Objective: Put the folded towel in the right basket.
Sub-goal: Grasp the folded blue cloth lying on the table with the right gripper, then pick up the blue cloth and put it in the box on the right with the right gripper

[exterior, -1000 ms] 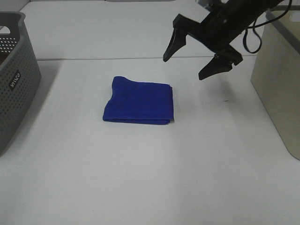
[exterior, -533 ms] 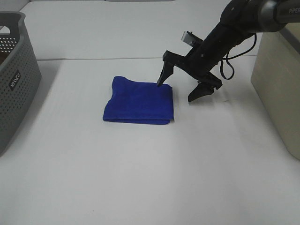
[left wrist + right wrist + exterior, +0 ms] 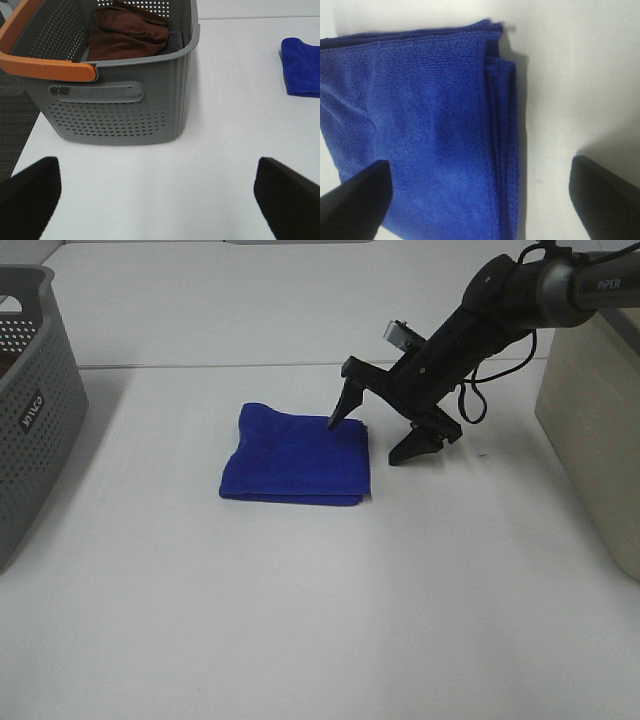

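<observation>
A plain white table (image 3: 300,620) is lit evenly, and a thin seam is seen running across its far part. The folded blue towel (image 3: 297,455) is laid flat near the middle of the table, well apart from both baskets. A grey perforated basket (image 3: 30,410) is placed at the left edge and a beige basket (image 3: 590,410) at the right edge.

The right gripper (image 3: 365,442) is lowered at the towel's right edge with its jaws spread wide. One finger is set over the towel's far right corner and the other over bare table just beside it. Contact cannot be told.

The left gripper (image 3: 159,200) is held with its jaws wide and nothing between them, near the grey basket, in which a brown cloth (image 3: 127,32) is seen. Dark floor (image 3: 12,130) is shown past the table's edge.
</observation>
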